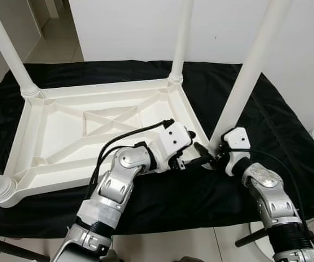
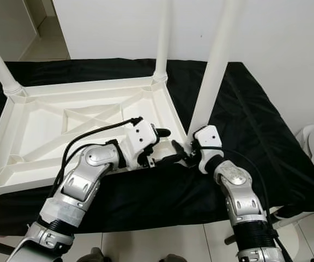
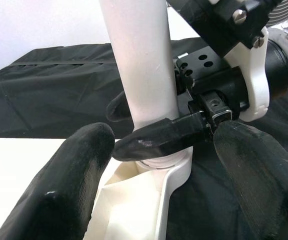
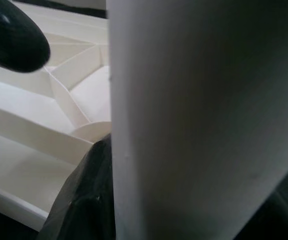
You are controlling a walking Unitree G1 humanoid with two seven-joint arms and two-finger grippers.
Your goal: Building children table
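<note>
Standing upright in its corner socket, the table leg (image 1: 243,87) is clamped by the right gripper (image 1: 218,155) — the left gripper (image 1: 198,158), jaws wide, faces its base.

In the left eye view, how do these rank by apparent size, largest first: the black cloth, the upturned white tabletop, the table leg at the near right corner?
1. Black cloth, spread widest, under everything.
2. Upturned tabletop, lying on the cloth.
3. Near right leg, held low by the right gripper; it stands nearer the camera, so it looks enlarged.
</note>
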